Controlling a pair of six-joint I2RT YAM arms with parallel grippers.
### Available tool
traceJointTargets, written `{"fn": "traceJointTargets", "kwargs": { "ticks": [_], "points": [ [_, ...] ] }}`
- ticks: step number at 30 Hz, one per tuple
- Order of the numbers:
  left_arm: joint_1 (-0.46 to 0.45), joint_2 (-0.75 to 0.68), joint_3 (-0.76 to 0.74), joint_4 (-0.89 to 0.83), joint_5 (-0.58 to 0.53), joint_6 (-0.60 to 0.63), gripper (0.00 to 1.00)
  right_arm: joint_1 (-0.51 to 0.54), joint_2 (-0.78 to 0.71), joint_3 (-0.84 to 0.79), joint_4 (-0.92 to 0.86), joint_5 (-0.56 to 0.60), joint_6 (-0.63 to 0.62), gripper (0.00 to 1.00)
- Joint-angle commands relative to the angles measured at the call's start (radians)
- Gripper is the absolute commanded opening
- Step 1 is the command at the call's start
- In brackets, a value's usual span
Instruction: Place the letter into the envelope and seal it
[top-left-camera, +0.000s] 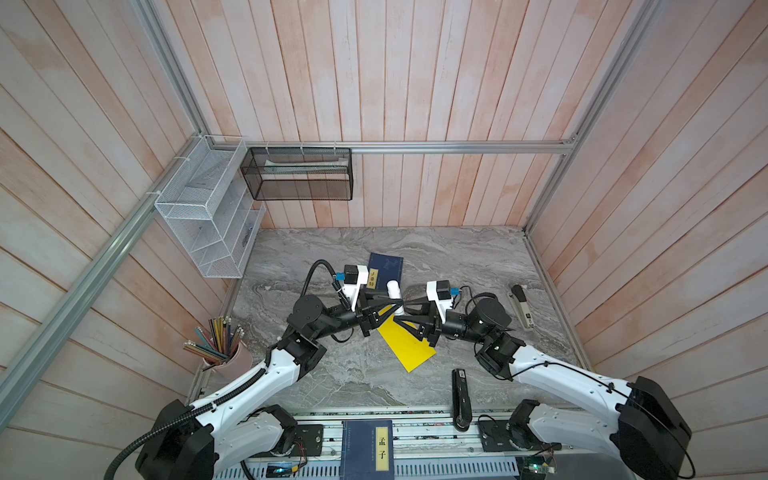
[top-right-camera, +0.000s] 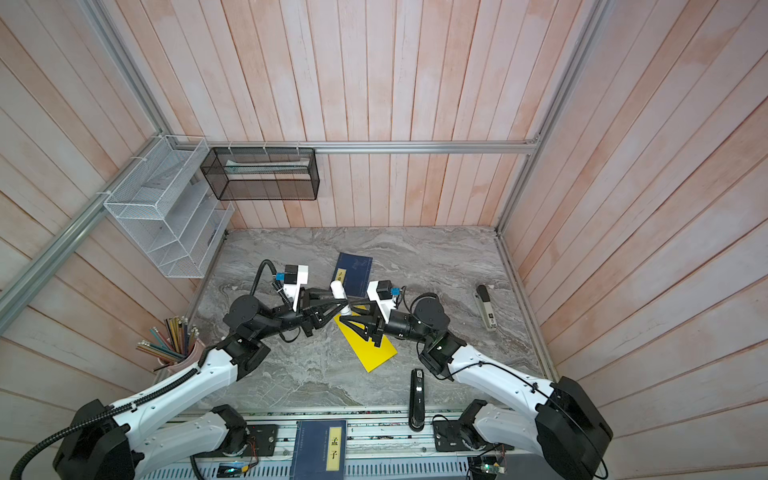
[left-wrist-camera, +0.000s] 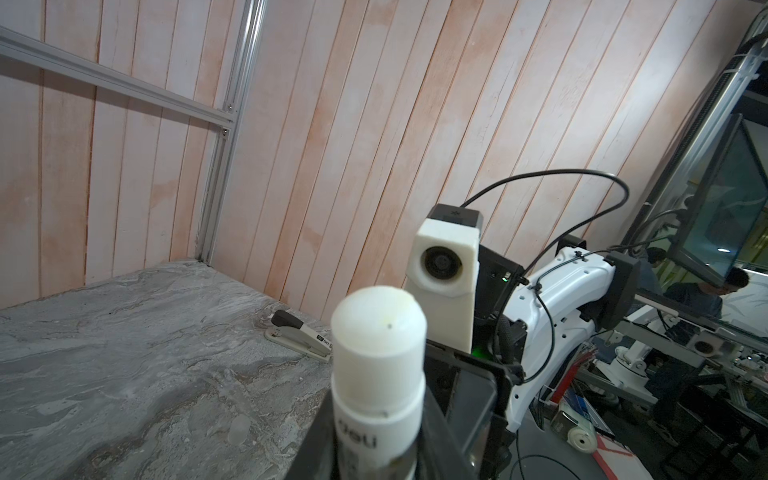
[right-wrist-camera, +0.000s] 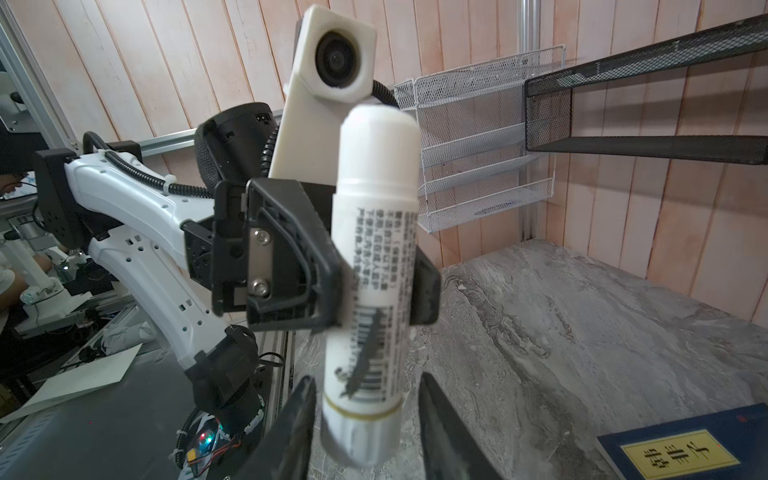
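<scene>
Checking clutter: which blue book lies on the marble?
The far book, behind the arms' tips; the near book rests on the front rail instead.

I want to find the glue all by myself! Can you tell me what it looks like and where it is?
Look at the grey marble table and find the middle, where the two robot arms meet above the yellow envelope. The left end effector grips the glue stick around its middle. It is the only white tube, with a rounded cap and small black print, unlike the flat blue book beside it.
</scene>
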Motion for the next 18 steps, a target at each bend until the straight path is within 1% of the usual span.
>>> {"fn": "traceJointTargets", "kwargs": {
  "ticks": [1, 3, 5, 8, 10, 18],
  "points": [
    [-0.004, -0.007, 0.022, 0.007, 0.009, 0.026, 0.0, -0.005, 0.005, 0.015, 0.045, -0.017, 0.021, 0.37],
    [-0.007, -0.006, 0.022, 0.007, 0.007, 0.026, 0.0, -0.005, 0.007, 0.014, 0.043, -0.021, 0.024, 0.35],
    [-0.009, -0.005, 0.022, 0.011, 0.004, 0.026, 0.0, -0.005, 0.008, 0.011, 0.047, -0.023, 0.03, 0.35],
    [-0.011, -0.009, 0.017, 0.019, -0.004, 0.026, 0.0, -0.004, 0.005, 0.002, 0.058, -0.022, 0.039, 0.43],
    [-0.011, -0.01, 0.018, 0.02, -0.008, 0.026, 0.0, -0.003, 0.005, 0.0, 0.056, -0.025, 0.044, 0.46],
    [-0.009, -0.016, 0.017, 0.022, -0.016, 0.027, 0.0, -0.003, 0.014, -0.002, 0.032, -0.035, 0.046, 0.44]
  ]
}}
